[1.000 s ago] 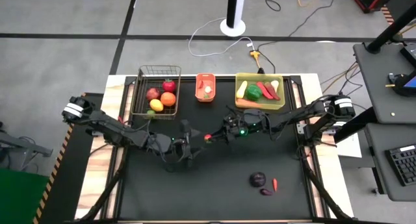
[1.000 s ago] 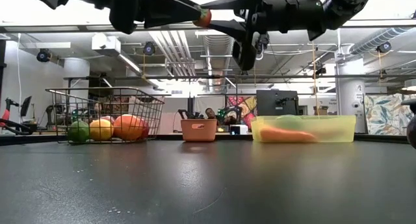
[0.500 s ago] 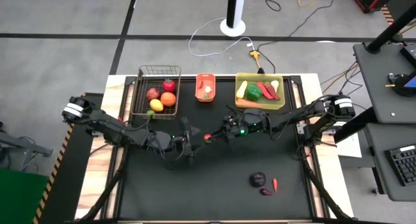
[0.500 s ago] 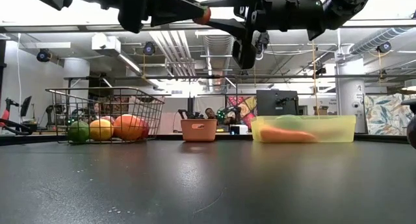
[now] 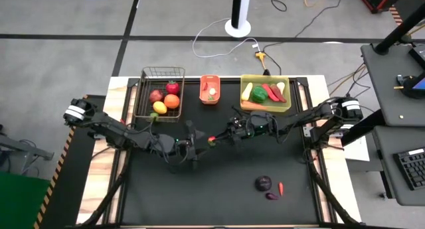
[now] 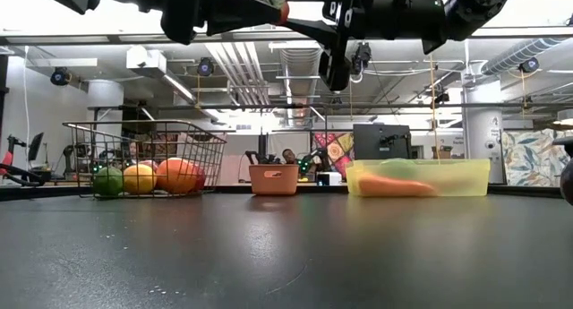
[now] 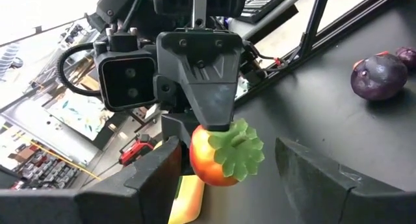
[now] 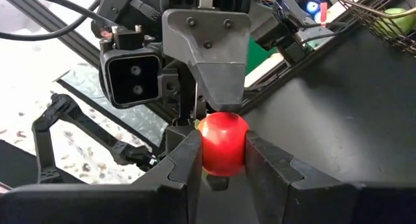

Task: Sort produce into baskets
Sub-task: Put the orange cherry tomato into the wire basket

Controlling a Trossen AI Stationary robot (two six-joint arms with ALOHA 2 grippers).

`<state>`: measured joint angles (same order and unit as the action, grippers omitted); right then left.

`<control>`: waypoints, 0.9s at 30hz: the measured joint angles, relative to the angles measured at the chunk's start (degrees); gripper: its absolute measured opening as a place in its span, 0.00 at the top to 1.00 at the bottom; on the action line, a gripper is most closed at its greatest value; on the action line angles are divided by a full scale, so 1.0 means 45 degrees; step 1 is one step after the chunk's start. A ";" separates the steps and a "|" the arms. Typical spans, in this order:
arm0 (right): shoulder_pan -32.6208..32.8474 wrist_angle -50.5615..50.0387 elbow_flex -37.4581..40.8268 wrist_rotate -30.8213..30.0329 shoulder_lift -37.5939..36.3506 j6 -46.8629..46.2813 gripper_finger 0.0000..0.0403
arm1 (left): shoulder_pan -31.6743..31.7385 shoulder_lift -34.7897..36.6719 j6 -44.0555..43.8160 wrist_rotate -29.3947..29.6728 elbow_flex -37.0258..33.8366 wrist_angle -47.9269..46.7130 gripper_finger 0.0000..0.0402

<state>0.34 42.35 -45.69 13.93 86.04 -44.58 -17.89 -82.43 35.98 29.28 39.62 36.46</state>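
A small red toy tomato [image 5: 211,140] with a green leafy top is held in the air over the middle of the table, between my two grippers, which meet tip to tip. My right gripper [image 8: 222,167] is shut on it, reaching in from the table's right. My left gripper [image 7: 224,178] is open, reaching in from the left. Its two fingers stand on either side of the tomato [image 7: 218,152] without touching it. In the low view the tomato [image 6: 282,12] is high above the table. My right gripper pinches the tomato's round red body [image 8: 222,146] between its two fingers, one on each side. The fingers come roughly level from the table's right. The tomato is lifted well clear of the table, its green top [image 7: 237,149] facing my left gripper.
At the far edge stand a wire basket [image 5: 147,109] with apples, an orange and a lemon, a small orange basket [image 5: 210,101] and a yellow-green bin [image 5: 265,108] with vegetables. A purple eggplant [image 5: 263,183], a red chilli [image 5: 281,188] and a small dark piece [image 5: 271,196] lie near right.
The tomato and the two gripper tips around it have risen a little over the table's middle. Both grippers stay tip to tip.
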 joint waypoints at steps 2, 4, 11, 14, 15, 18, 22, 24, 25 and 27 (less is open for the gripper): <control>0.0004 -0.0004 0.0005 0.0000 0.0004 0.0000 0.76 | 0.0000 0.0000 0.0088 0.0000 0.0000 0.0002 0.43; 0.0000 -0.0005 0.0001 0.0000 0.0001 0.0000 0.76 | 0.0000 0.0000 0.0111 0.0005 0.0000 0.0002 0.43; 0.0002 0.0000 0.0003 -0.0002 0.0001 0.0000 0.76 | 0.0000 0.0000 0.0129 0.0010 0.0000 0.0046 0.45; 0.0002 -0.0005 0.0002 -0.0005 0.0004 0.0000 0.76 | 0.0000 0.0000 0.0229 0.0015 0.0000 0.0077 0.52; 0.0000 0.0000 0.0000 -0.0005 0.0005 0.0000 0.76 | 0.0000 0.0000 0.0229 0.0015 0.0000 0.0111 0.55; 0.0002 -0.0014 0.0002 -0.0005 0.0002 0.0000 0.76 | 0.0000 0.0000 0.0233 0.0066 0.0000 0.0123 0.61; 0.0003 -0.0014 0.0003 -0.0013 0.0005 0.0000 0.76 | 0.0000 0.0000 0.0234 0.0073 0.0000 0.0119 0.67; 0.0002 -0.0014 0.0000 -0.0082 0.0001 0.0012 0.76 | 0.0000 0.0000 0.0234 0.0083 0.0005 0.0114 0.68; 0.0005 -0.0014 0.0005 -0.0092 0.0003 0.0010 0.76 | 0.0000 0.0000 0.0229 0.0083 0.0000 0.0114 0.69; 0.0005 -0.0019 0.0005 -0.0092 0.0004 -0.0073 0.76 | 0.0000 0.0000 0.0229 0.0087 0.0001 0.0109 0.69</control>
<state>0.36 42.26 -45.67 13.52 86.06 -44.91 -17.89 -82.43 37.01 29.67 39.62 36.95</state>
